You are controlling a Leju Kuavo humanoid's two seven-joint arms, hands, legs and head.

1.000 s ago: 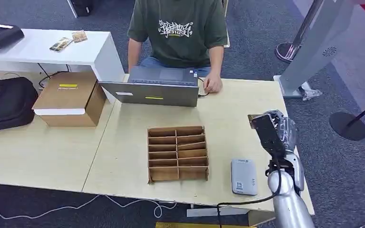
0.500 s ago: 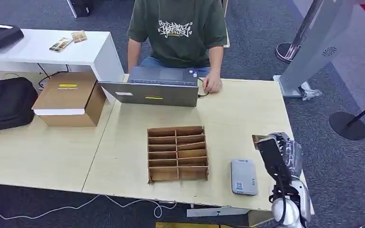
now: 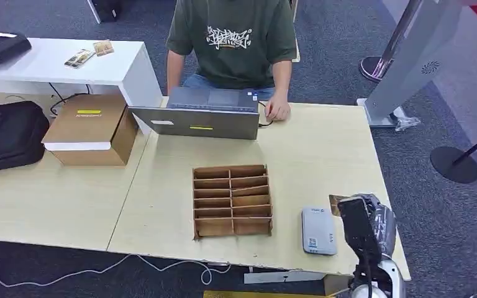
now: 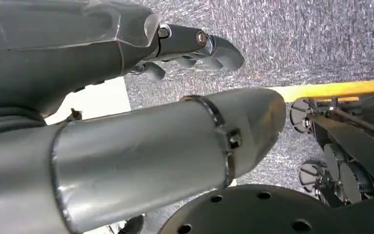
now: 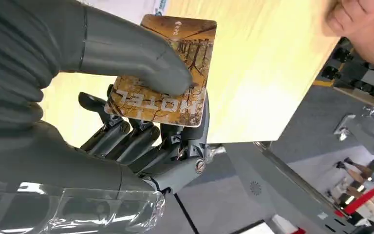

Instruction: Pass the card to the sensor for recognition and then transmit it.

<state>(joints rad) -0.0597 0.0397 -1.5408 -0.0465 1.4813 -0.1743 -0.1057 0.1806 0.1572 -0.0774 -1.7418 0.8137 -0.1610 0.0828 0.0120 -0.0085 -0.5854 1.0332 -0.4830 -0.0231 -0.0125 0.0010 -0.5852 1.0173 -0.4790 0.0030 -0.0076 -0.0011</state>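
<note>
From the head view the right hand [image 3: 367, 218] pinches the card [image 3: 336, 203] near the desk's [image 3: 323, 143] right front corner, just beside the sensor [image 3: 318, 230]; the right wrist view shows thumb over card [image 5: 168, 73], a thin hold that could slip; the left hand [image 4: 195, 46] hangs with fingers curled, holding nothing.

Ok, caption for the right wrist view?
Right hand pinching a brown picture-printed hotel card above the pale wooden table.
</note>
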